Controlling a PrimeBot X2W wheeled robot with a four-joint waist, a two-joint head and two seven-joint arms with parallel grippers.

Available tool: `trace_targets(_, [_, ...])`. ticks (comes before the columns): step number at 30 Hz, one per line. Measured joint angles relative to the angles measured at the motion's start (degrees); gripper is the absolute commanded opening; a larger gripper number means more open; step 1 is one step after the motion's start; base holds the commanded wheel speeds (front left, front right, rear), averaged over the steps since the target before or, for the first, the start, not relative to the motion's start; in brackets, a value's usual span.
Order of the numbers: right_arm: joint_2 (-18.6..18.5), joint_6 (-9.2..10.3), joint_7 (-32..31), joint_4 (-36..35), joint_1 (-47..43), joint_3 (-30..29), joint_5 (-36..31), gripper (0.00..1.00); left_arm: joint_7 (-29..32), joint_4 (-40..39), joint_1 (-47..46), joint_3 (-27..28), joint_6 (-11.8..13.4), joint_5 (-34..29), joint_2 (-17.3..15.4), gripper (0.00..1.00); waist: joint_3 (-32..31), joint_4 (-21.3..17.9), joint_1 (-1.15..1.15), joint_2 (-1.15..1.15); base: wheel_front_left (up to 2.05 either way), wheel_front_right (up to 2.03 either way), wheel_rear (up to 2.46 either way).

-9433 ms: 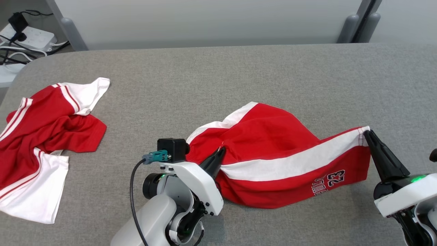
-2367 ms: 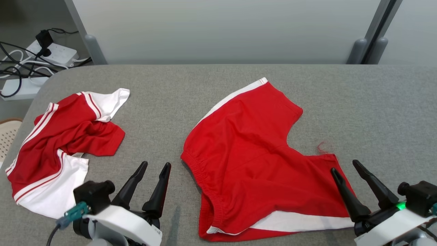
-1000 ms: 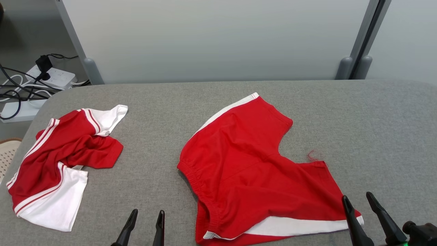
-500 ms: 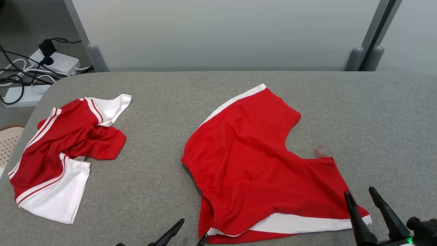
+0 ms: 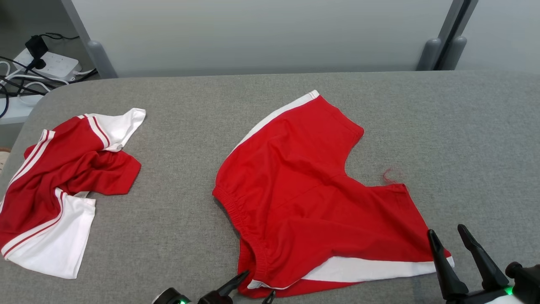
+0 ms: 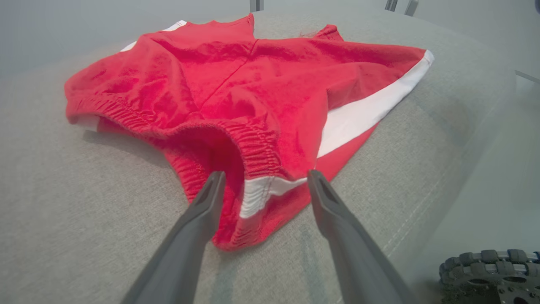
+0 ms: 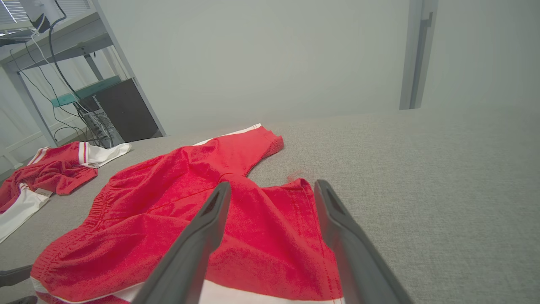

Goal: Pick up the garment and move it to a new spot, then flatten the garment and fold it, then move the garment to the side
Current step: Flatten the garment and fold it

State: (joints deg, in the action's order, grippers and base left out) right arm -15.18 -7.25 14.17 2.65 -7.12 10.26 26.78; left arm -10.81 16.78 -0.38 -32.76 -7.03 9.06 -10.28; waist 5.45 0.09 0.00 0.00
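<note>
Garment (image 5: 312,198) flat: waistband (image 5: 231,211) left, legs (image 5: 320,122) splayed rightward.

Garment (image 5: 312,190), just ahead of left gripper (image 6: 265,173): red knit cloth, matt, soft, fuzzy; white band smooth; waistband gathered elastic; table (image 5: 464,126) under both: grey woven fabric, coarse, matt; right gripper (image 7: 272,185) and left: fingers dark, smooth, matt plastic.

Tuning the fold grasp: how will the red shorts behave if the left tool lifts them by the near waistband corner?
Likely floppy: the red shorts lie in soft wrinkles, so they would drape from the open left tool. Probably light; the cloth looks thin. The gathered waistband looks thicker, likely the surer pinch.
</note>
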Motion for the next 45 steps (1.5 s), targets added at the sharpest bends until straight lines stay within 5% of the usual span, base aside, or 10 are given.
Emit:
trace_targets(3, [-0.09,0.0,0.0,-0.05,0.8,0.01,0.01,1.0,-0.07,0.74,-1.0,-0.58,0.0,-0.15,-0.01,0.97,0.65,-0.4,0.0,0.0,0.0,0.0,0.0])
trace_targets(4, [-0.12,0.0,0.0,-0.15,1.04,0.02,0.01,1.0,-0.08,0.81,-1.29,-0.71,0.0,-0.13,0.03,0.77,0.85,-0.5,0.0,0.0,0.0,0.0,0.0])
trace_targets(6, [-0.18,0.0,0.0,-0.21,1.06,0.0,0.01,1.0,-0.32,0.84,-1.48,-0.87,0.0,-0.02,0.01,0.11,1.28,-0.64,0.0,0.0,0.0,0.0,0.0])
trace_targets(7, [-0.22,0.0,0.0,-0.22,1.07,-0.03,0.02,1.0,-0.32,0.84,-1.48,-0.92,0.0,0.21,-0.02,0.0,1.44,-0.68,0.0,0.0,0.0,0.0,0.0])
trace_targets(23, [-4.71,0.0,0.0,6.91,-0.75,0.74,4.89,0.98,4.83,-11.02,1.4,-0.51,0.0,3.28,-5.23,0.0,3.59,2.99,0.0,0.0,0.0,0.0,0.0])
trace_targets(39, [-5.15,0.0,0.0,14.77,-0.35,3.56,9.04,1.0,6.59,-13.48,1.32,-2.0,0.0,4.67,-5.32,0.0,4.85,4.16,0.0,0.0,0.0,0.0,0.0])
trace_targets(40, [-5.16,0.0,0.0,14.96,-0.34,3.76,9.21,0.95,6.61,-13.59,1.32,-2.09,0.0,4.67,-5.35,0.0,4.91,4.1,0.0,0.0,0.0,0.0,0.0])
trace_targets(43, [-5.28,0.0,0.0,15.24,0.17,4.95,9.7,0.15,6.68,-13.88,1.27,-2.38,0.0,4.69,-5.37,0.0,5.09,3.87,0.0,0.0,0.0,0.0,0.0])
trace_targets(44, [-5.3,0.0,0.0,15.22,0.52,5.24,9.87,0.0,6.69,-13.95,1.26,-2.45,0.0,4.71,-5.38,0.0,5.17,3.76,0.0,0.0,0.0,0.0,0.0])
trace_targets(45, [-5.33,0.0,0.0,15.14,0.92,5.33,9.95,0.0,6.73,-14.03,1.2,-2.57,0.0,4.75,-5.43,0.0,5.26,3.65,0.0,0.0,0.0,0.0,0.0])
